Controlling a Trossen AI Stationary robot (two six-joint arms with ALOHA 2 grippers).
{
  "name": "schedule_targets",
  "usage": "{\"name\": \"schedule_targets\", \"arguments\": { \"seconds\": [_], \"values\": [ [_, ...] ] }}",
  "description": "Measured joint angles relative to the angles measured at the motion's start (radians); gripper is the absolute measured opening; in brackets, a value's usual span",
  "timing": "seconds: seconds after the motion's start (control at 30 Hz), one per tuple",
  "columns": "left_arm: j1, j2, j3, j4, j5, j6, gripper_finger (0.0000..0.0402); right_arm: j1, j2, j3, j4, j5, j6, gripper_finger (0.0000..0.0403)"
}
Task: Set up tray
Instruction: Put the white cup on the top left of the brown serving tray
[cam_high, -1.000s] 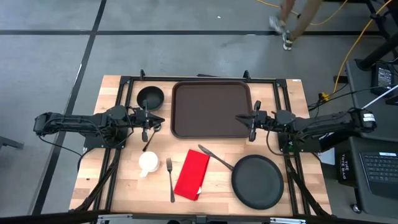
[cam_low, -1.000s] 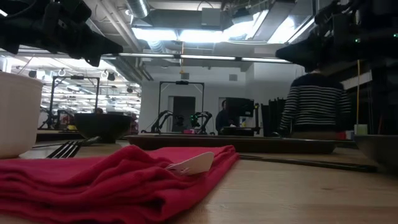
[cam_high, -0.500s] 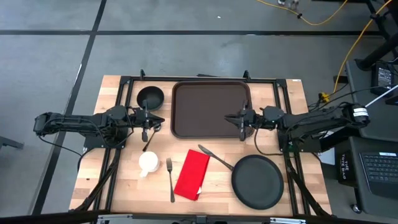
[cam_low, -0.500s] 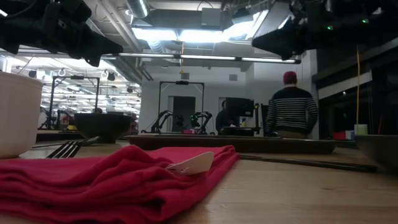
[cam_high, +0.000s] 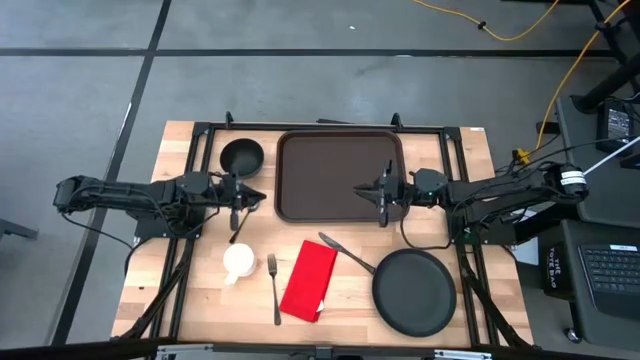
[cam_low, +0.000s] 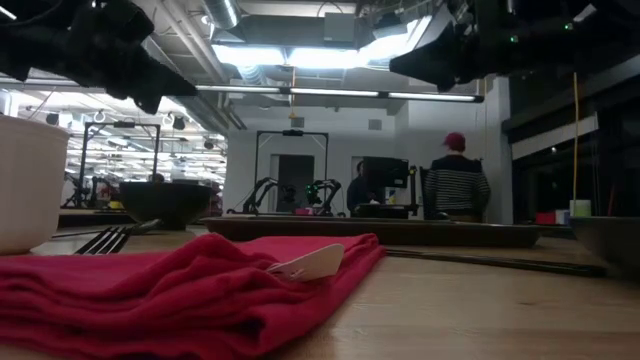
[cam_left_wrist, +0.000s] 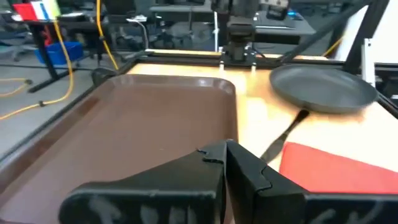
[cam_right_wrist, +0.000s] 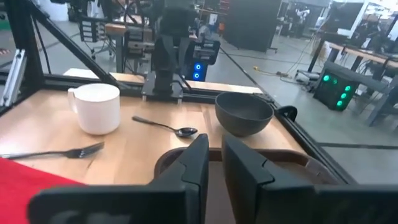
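The dark brown tray (cam_high: 340, 175) lies flat at the table's far middle; it also shows in the left wrist view (cam_left_wrist: 143, 118). My right gripper (cam_high: 368, 192) hovers slightly open over the tray's right part, pointing toward the table's left, fingers (cam_right_wrist: 199, 163) close together. My left gripper (cam_high: 252, 196) hovers shut just left of the tray's left rim, between the bowl and the spoon, pointing right. Both hang well above the table in the low view, left (cam_low: 185, 78) and right (cam_low: 398, 70). Neither touches anything.
A black bowl (cam_high: 241, 156) sits left of the tray, with a spoon (cam_high: 240, 226) near it. Toward the near edge lie a white mug (cam_high: 238, 260), fork (cam_high: 274, 288), red napkin (cam_high: 310, 280), knife (cam_high: 345, 253) and round black plate (cam_high: 413, 291). A person (cam_low: 457, 185) stands far behind.
My right gripper has moved toward the table's left, from the tray's right rim to over the tray's right part, staying slightly open and level. The person behind the table has walked farther off.
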Motion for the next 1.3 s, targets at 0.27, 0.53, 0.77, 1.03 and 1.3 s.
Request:
{"name": "schedule_targets", "arguments": {
  "seconds": [0.27,0.53,0.77,1.03,1.3],
  "values": [
    [-0.063,0.090,0.129,-0.055,-0.028,-0.003,0.0003,0.000,0.000,0.000,0.028,0.000,-0.074,0.0052],
    [-0.151,0.241,0.360,-0.371,-0.112,-0.165,0.0003,0.000,0.000,0.000,0.033,0.000,-0.193,0.0052],
    [-0.238,0.405,0.583,-0.707,-0.134,-0.443,0.0003,0.000,0.000,0.000,0.041,0.000,-0.201,0.0052],
    [-0.373,0.610,0.811,-0.930,-0.121,-0.596,0.0003,0.000,0.000,0.000,0.042,0.000,-0.197,0.0052],
    [-0.504,0.778,1.001,-1.177,-0.099,-0.880,0.0003,0.000,0.000,0.000,0.016,0.000,-0.171,0.0052]
  ]
}}
